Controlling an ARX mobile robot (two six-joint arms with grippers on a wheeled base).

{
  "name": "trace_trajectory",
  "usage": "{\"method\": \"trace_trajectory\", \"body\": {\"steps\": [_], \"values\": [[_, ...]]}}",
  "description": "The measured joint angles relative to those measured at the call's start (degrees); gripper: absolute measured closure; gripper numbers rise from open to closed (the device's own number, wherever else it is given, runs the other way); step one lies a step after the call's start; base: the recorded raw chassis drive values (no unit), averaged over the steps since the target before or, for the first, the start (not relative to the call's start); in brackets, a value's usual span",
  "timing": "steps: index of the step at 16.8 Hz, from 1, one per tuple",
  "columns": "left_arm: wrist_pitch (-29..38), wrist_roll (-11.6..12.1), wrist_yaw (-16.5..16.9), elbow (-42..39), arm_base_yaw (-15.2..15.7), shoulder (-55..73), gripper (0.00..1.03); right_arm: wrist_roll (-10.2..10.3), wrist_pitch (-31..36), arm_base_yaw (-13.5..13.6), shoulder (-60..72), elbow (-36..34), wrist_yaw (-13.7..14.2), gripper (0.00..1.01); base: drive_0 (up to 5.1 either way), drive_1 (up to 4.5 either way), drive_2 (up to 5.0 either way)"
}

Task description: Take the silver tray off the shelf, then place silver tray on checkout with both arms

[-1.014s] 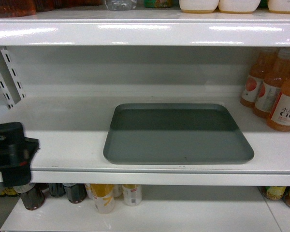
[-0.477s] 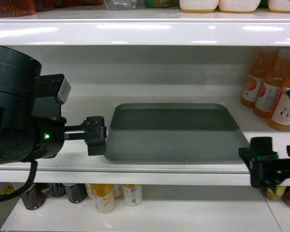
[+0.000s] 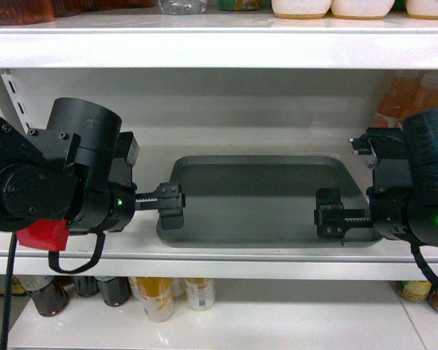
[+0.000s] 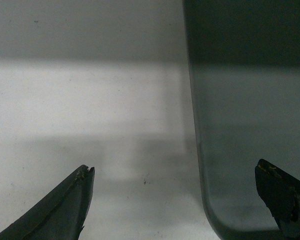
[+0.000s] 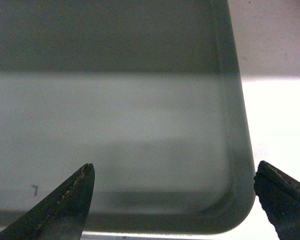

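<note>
The silver tray lies flat on the white shelf, long side towards me. My left gripper is at its left front corner, open. In the left wrist view the gripper straddles the tray's left rim, one finger over the shelf and one over the tray. My right gripper hovers over the tray's right end, open. In the right wrist view the gripper spans the tray's right front corner, one finger over the shelf. Neither holds anything. The checkout is out of view.
Orange drink bottles stand at the shelf's back right, behind my right arm. The upper shelf board hangs close above. Bottles stand on the shelf below. A slotted upright is at the far left.
Both arms have come in towards the tray. The left gripper moved right to the tray's left corner. The right gripper came down from the shelf front to above the tray's right end. The tray stayed put.
</note>
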Motion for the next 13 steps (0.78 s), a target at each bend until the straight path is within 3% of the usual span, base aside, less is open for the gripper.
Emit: {"method": "trace_trajectory", "body": {"steps": [1, 5, 10, 13], "values": [[-1.36, -1.18, 0.66, 2.36, 0.09, 1.36, 0.05, -0.17, -1.36, -0.37, 2.34, 3.06, 2.38, 0.03, 0.0, 0.0, 0.0], [-5.07, -1.42, 1.03, 6.14, -0.04, 4.0, 0.05, -0.33, -4.96, -3.3, 6.99, 9.25, 3.41, 0.03, 0.0, 0.0, 0.0], [-7.28, -1.84, 0.87, 8.68, -1.38, 5.79, 0.05, -0.28, -8.17, -6.29, 11.56, 14.23, 1.36, 0.03, 0.0, 0.0, 0.0], [-9.44, -2.12, 0.33, 10.86, -1.64, 6.8, 0.05, -1.81, -8.79, -6.88, 12.79, 16.74, -0.11, 0.03, 0.0, 0.0, 0.0]]}}
